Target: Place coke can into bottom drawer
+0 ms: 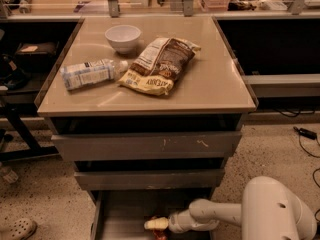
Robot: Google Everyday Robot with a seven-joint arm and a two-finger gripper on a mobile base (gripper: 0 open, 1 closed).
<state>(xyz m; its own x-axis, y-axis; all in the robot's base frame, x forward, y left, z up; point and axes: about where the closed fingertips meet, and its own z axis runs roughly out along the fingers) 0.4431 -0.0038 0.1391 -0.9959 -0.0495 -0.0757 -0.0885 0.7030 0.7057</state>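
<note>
The bottom drawer (122, 219) is pulled out at the foot of the cabinet, showing its flat grey floor. My gripper (156, 225) reaches into it from the right on a white arm (210, 215). It is open at the coke can (160, 233), whose red-orange body shows just above and below the pale finger. The can is low over the drawer floor near the front, partly cut off by the picture's bottom edge.
Two wider grey drawers (147, 145) stand slightly open above. On the cabinet top lie a white bowl (123, 37), a water bottle (91, 73) and a brown-and-yellow snack bag (159, 65). My white base (277, 211) is at the lower right. A cable (305, 133) lies on the floor.
</note>
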